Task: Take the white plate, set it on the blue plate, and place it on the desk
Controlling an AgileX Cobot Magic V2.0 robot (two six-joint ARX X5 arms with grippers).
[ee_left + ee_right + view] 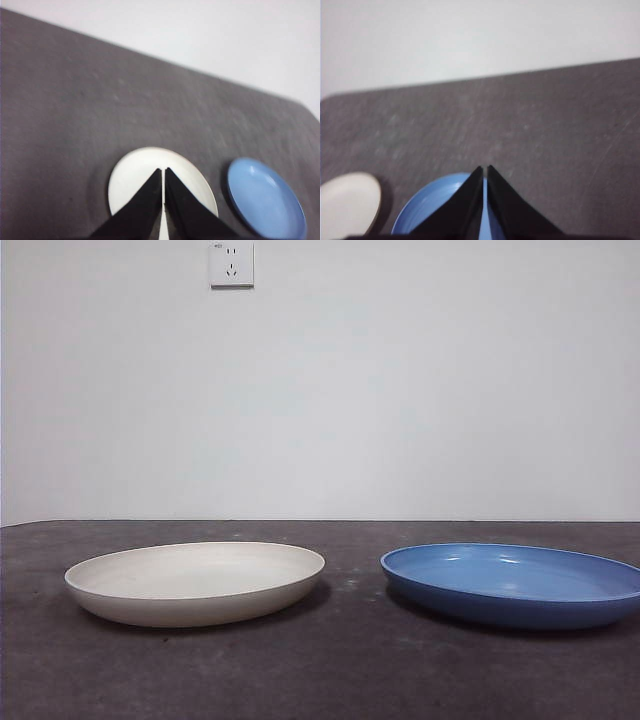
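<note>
The white plate (pixel 195 581) rests on the desk (pixel 330 670) at the left of the front view, with the blue plate (pixel 515 583) beside it on the right, a gap between them. Neither arm shows in the front view. My left gripper (pixel 163 170) hangs high above the white plate (pixel 135 175), jaws shut and holding nothing; the blue plate (pixel 265 197) lies off to one side of it. High over the blue plate (pixel 432 207) my right gripper (pixel 484 168) is also shut and empty, and the white plate (pixel 347 205) shows at that view's edge.
A white wall rises behind the desk's far edge, with a power socket (pixel 231 264) high on it. Bare desk (pixel 75 100) stretches around both plates.
</note>
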